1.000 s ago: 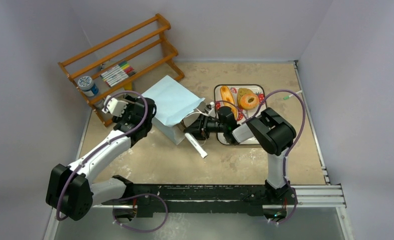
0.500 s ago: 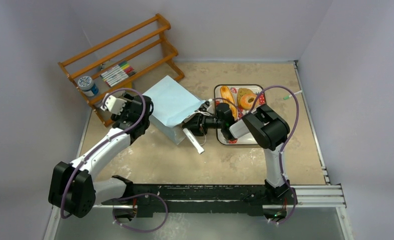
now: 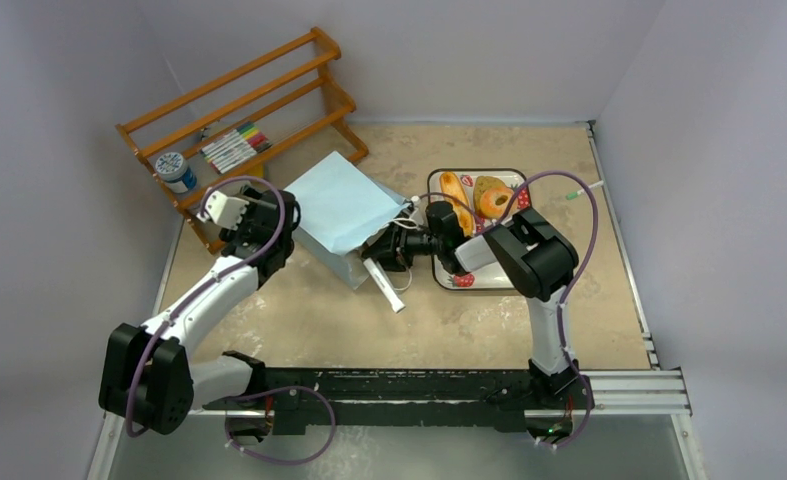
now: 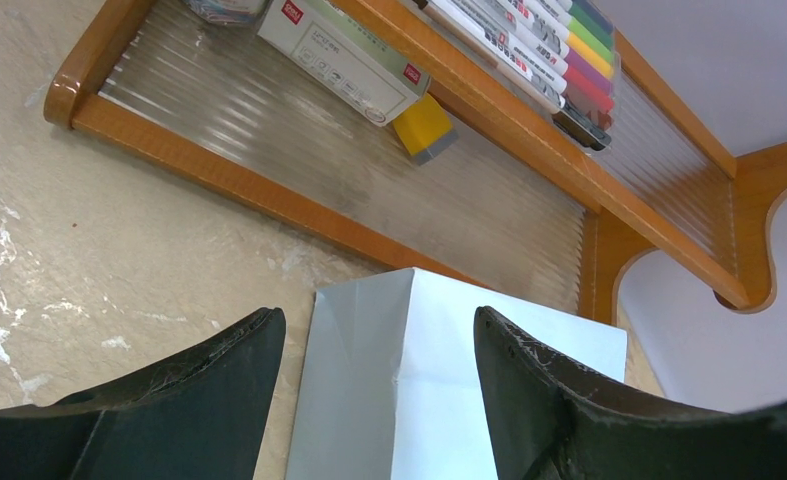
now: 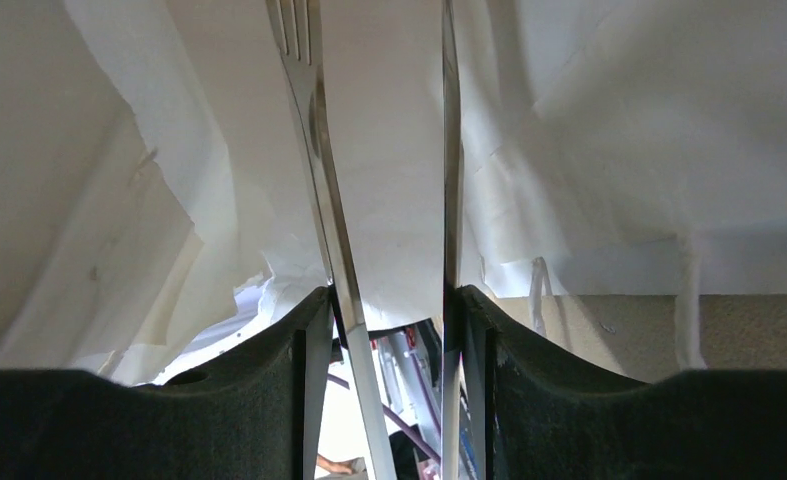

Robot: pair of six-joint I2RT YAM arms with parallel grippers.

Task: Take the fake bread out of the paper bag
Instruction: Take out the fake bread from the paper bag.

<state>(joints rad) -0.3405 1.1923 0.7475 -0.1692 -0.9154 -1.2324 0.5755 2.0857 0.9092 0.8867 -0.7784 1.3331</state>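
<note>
The light blue paper bag (image 3: 341, 203) lies on its side, mouth toward the right. My left gripper (image 3: 283, 222) is open at its closed end; in the left wrist view the bag's corner (image 4: 449, 400) sits between the spread fingers (image 4: 377, 320). My right gripper (image 3: 389, 247) is shut on metal tongs (image 5: 324, 190) and reaches into the bag's mouth. The right wrist view shows mostly the white inside of the bag (image 5: 589, 120), with no bread in it. A long loaf (image 3: 455, 190), a donut (image 3: 496, 203) and a brown piece (image 3: 483, 184) lie on the strawberry-print tray (image 3: 517, 176).
A wooden rack (image 3: 249, 110) stands at the back left with markers (image 3: 234, 148) and a small jar (image 3: 174, 170). A white stick-like piece (image 3: 384, 285) juts out from my right gripper just in front of the bag's mouth. The walls close in on three sides.
My right gripper with the tongs has moved left, deeper into the bag's mouth. The left gripper has shifted slightly to the left beside the bag.
</note>
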